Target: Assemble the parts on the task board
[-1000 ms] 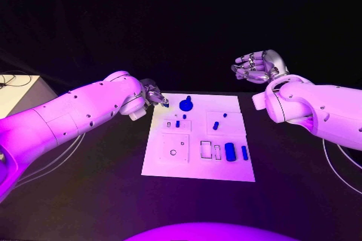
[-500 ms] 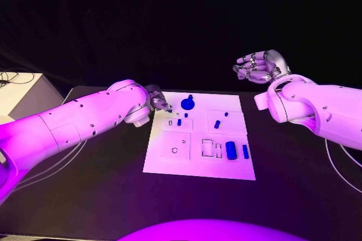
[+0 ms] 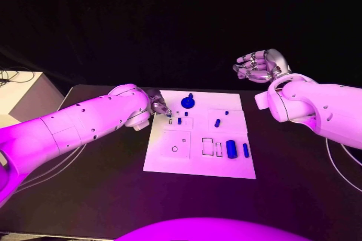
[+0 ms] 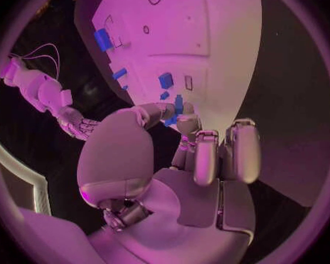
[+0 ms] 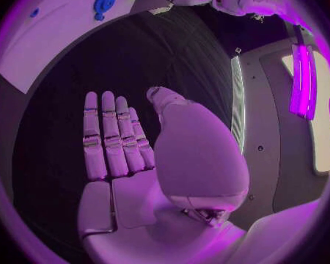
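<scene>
Left hand [image 3: 159, 108] seems to pinch a small blue part [image 4: 178, 104] over the task board [image 3: 198, 162]. Right hand [image 3: 259, 66] waits well apart, fingers curled on nothing; most parts lie loose.

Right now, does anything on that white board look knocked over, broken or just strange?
Nothing stands out. The small blue parts sit in order on the white task board, with no sign of damage. The left hand holds one small blue piece over the board's edge; the right hand hangs apart, holding nothing.

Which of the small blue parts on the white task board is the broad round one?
The blue disc-shaped part near the board's far edge; the other blue parts are slim bars or pegs, like the blue oblong bar nearer the robot.
</scene>
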Tool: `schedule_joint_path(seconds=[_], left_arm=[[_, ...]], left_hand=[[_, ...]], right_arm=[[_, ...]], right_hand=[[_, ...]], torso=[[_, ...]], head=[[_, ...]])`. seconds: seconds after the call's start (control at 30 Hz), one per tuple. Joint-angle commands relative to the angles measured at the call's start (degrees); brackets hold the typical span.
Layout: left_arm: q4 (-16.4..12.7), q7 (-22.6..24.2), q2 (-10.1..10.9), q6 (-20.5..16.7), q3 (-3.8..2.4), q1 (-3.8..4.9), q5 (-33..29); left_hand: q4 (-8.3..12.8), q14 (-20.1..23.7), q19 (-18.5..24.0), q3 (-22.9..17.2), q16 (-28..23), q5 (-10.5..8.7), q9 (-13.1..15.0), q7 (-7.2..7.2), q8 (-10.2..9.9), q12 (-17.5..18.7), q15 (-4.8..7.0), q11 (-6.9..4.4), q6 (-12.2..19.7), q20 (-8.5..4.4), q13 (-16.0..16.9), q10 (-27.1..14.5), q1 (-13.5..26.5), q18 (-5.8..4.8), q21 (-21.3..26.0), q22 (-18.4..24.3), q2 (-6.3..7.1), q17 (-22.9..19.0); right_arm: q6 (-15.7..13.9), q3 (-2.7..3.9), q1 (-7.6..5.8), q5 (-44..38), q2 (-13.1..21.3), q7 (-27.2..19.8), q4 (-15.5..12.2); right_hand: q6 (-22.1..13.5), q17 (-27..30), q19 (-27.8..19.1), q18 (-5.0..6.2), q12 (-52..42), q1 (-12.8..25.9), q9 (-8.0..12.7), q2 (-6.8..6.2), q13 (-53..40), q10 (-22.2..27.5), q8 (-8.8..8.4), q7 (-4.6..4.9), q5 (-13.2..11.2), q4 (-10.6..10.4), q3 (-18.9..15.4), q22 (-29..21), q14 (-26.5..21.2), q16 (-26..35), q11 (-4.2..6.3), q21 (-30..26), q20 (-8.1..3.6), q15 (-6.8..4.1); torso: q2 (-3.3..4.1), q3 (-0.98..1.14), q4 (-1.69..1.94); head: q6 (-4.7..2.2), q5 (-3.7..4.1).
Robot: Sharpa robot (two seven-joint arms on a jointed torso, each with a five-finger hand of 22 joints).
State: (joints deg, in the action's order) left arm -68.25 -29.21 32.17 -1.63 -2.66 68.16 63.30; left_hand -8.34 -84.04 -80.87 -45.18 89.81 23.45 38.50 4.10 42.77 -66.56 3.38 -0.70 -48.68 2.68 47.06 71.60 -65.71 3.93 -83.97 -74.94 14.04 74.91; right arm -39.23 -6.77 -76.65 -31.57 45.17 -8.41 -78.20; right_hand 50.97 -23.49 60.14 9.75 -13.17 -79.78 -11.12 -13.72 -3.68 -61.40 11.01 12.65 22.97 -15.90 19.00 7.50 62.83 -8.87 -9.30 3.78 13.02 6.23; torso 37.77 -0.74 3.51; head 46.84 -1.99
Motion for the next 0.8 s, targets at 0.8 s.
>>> schedule_joint_path(seconds=[0.8], left_arm=[[0.66,-0.31,-1.05,2.47,0.24,-0.98,5.29]], left_hand=[[8.64,-5.96,-0.38,-8.59,0.19,0.22,8.52,-0.27,0.29,-0.3,0.48,0.05,-0.62,-0.1,0.01,0.29,-0.07,-0.72,-0.23,-1.76,-0.6,15.09]], right_arm=[[1.38,0.01,0.01,-0.04,-0.07,0.02,-0.12]], right_hand=[[-0.26,0.17,-0.46,0.8,0.37,0.3,0.09,-0.16,0.06,0.36,-0.36,0.58,0.35,0.18,0.28,-0.17,-0.26,0.39,-0.06,-0.01,0.01,0.41]], torso=[[0.06,-0.09,-0.05]], head=[[0.34,0.0]])
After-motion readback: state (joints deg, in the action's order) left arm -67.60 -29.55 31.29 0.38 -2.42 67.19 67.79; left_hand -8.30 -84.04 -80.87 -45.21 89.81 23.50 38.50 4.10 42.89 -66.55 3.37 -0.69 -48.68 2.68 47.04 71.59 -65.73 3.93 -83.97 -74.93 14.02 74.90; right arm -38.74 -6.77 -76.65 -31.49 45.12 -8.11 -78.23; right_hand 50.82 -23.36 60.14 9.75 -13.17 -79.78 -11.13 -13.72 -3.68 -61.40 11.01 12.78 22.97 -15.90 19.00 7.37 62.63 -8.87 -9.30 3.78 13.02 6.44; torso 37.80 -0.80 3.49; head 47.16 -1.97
